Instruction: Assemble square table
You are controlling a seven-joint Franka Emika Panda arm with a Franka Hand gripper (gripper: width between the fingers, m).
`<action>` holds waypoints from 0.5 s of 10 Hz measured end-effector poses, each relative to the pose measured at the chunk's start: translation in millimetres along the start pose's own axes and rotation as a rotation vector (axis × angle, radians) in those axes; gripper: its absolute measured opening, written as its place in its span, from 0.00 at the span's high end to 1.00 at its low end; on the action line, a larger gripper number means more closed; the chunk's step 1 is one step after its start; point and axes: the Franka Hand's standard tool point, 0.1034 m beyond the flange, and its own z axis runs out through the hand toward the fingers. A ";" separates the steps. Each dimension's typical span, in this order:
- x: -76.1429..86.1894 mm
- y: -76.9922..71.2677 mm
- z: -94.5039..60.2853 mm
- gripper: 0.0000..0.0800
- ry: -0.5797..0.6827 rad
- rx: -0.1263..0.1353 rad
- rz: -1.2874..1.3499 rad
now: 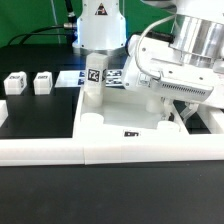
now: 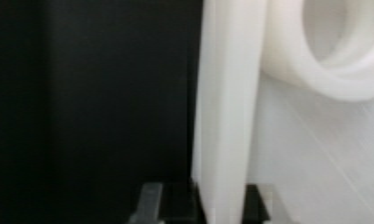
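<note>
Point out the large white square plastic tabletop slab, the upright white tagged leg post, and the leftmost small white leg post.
Tabletop slab (image 1: 120, 112): exterior view, bare flat middle.
Upright leg post (image 1: 93, 73): exterior view, tagged face.
Leftmost leg post (image 1: 14, 83): exterior view, front face.

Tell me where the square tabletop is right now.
In the exterior view the square tabletop lies flat at centre, just behind the white border wall, loose leg posts to that view's left; the pincer grips its rim.

Bare black work surface (image 1: 35, 115) between two leg posts (image 1: 42, 82) and border wall (image 1: 40, 150)
</note>
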 end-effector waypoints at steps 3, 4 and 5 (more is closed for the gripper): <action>-3.1 19.4 -5.1 0.91 -0.003 -0.015 0.008; -3.4 19.4 -4.8 0.91 -0.008 -0.026 0.011; -3.9 18.9 -4.5 0.91 -0.015 -0.040 0.018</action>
